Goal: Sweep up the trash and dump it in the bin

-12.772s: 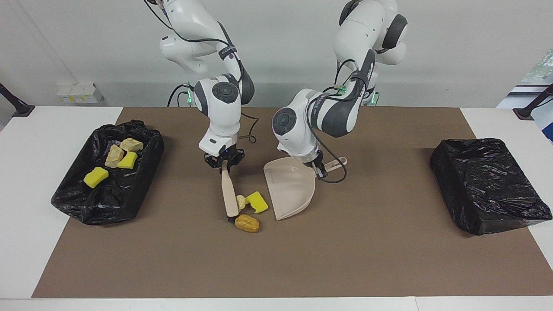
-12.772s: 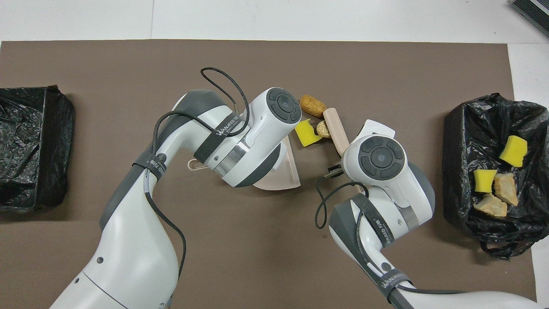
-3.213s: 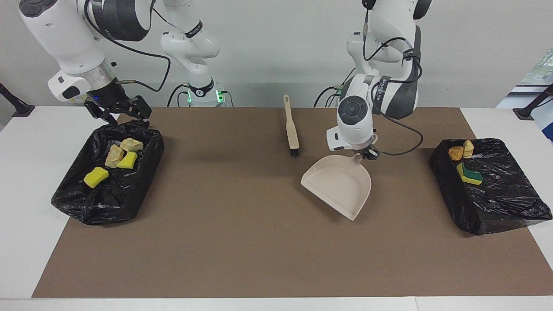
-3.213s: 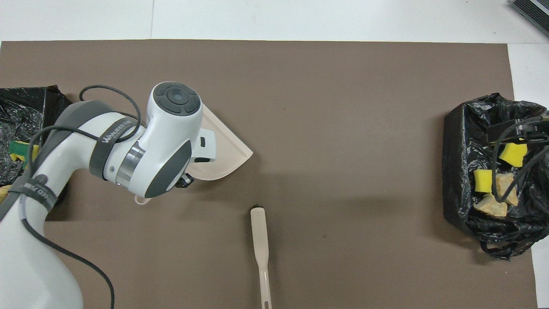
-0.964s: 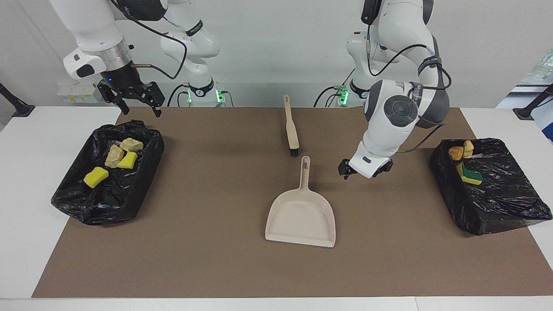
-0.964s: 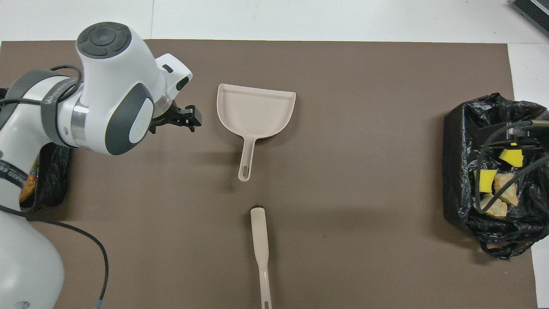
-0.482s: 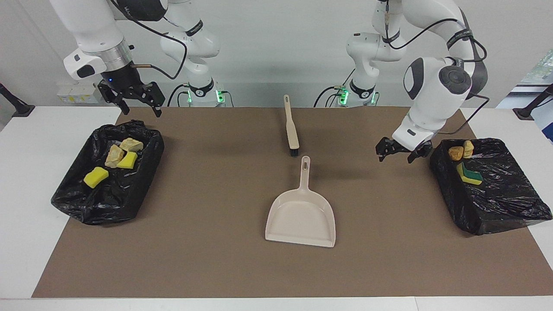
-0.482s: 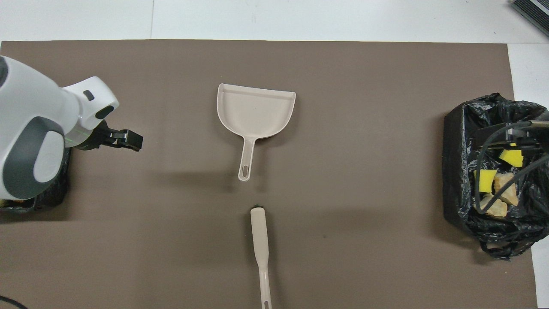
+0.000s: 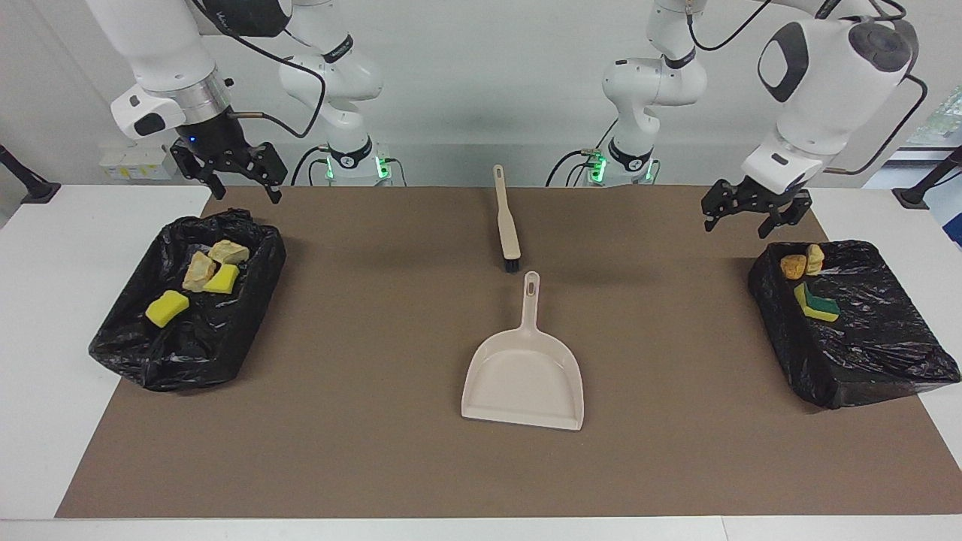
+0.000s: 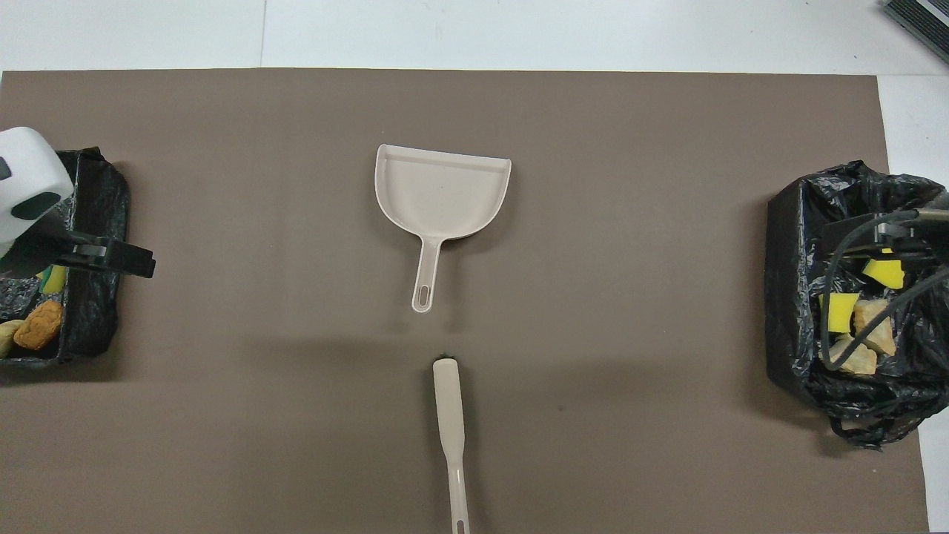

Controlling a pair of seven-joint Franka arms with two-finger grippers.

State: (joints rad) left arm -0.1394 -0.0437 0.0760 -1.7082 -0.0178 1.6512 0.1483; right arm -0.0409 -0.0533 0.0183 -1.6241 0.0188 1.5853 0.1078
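A: Where's everything on the surface (image 9: 376, 451)?

B: Dustpan (image 9: 524, 379) mid-mat (image 9: 676, 451), handle toward the robots. The brush (image 9: 507, 222) lies nearer the robots, just off that handle's tip, apart from it.

A: And the bins?

B: 1 bin (image 9: 192, 308) at the right arm's end with 4 pieces of trash (image 9: 199, 282) in it. The other bin (image 9: 853, 323) at the left arm's end holds 3.

A: The pincers?

B: Right pincer (image 9: 229, 173) and left pincer (image 9: 754, 208) are each raised near their bin's inner edge.

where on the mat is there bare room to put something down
Free: the brown mat between the dustpan and either bin. Crowded: mid-table, where the brush nearly meets the dustpan's handle; both bins hold trash.
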